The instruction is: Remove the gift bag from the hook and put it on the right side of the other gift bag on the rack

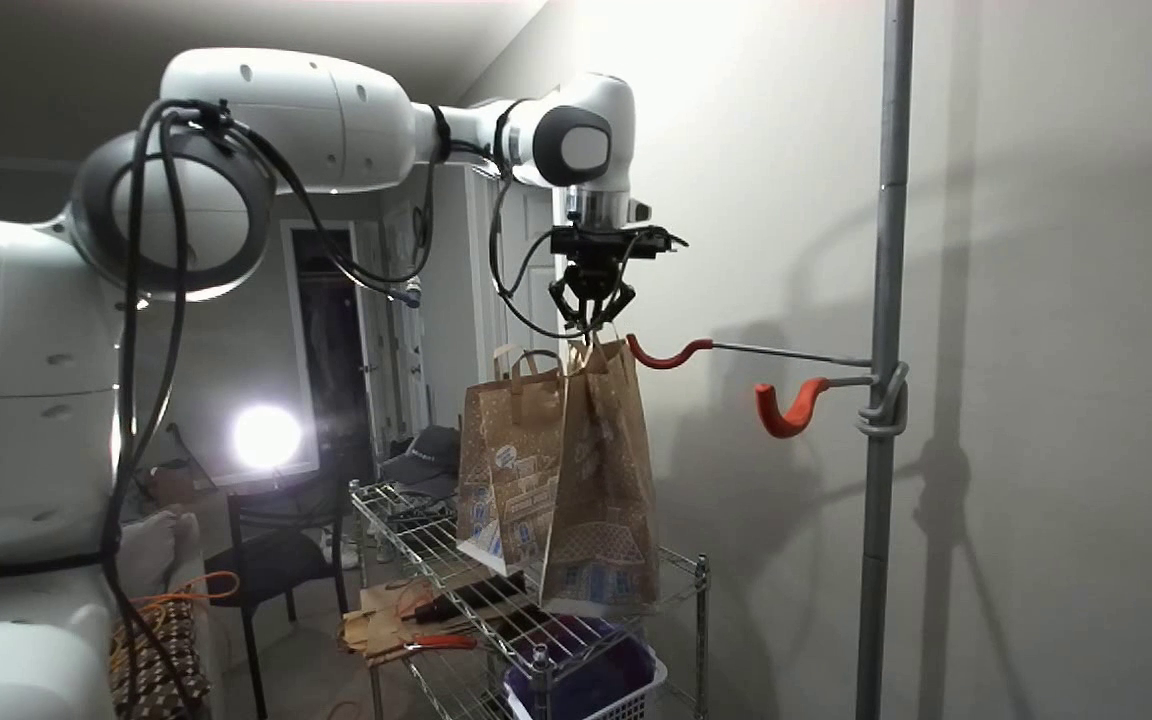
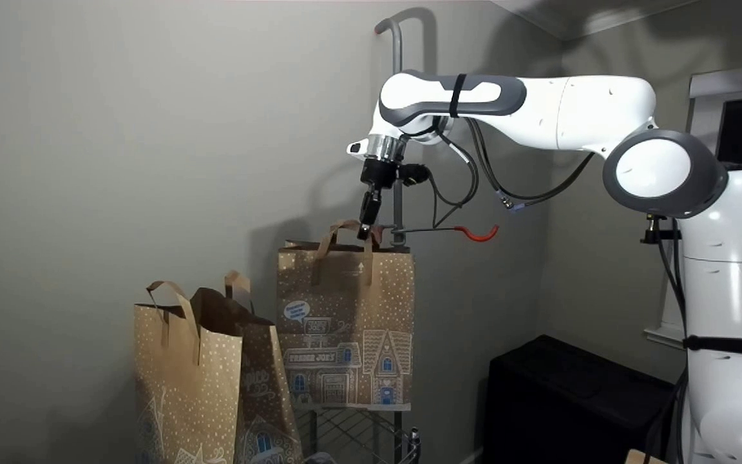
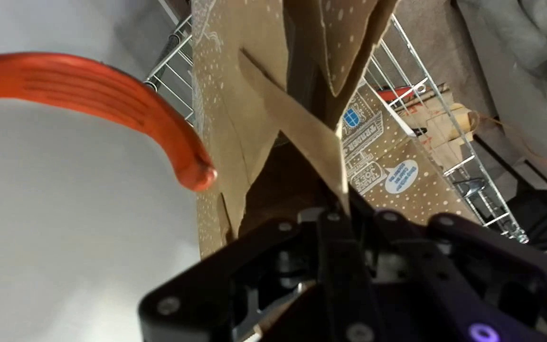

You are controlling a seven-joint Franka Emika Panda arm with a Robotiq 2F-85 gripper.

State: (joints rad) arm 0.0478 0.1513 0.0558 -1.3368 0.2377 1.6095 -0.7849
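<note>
Gift bag [image 1: 608,490]: off the hook [image 1: 663,362], just beside it; your gripper [image 1: 589,325] pinches the handle [image 3: 297,128]. Place, in an exterior view: by the foreground edge of the worktop [image 1: 541,680]. Other gift bag [image 1: 511,470]: partly behind it.

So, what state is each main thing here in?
Gripper: shut on a paper handle
Gift bag: hanging from the gripper
Hook: no bag on it
Second hook: also bare
Other gift bag: standing on the rack, mouth open
Rack: bearing the other gift bag
Round light: lit
</note>
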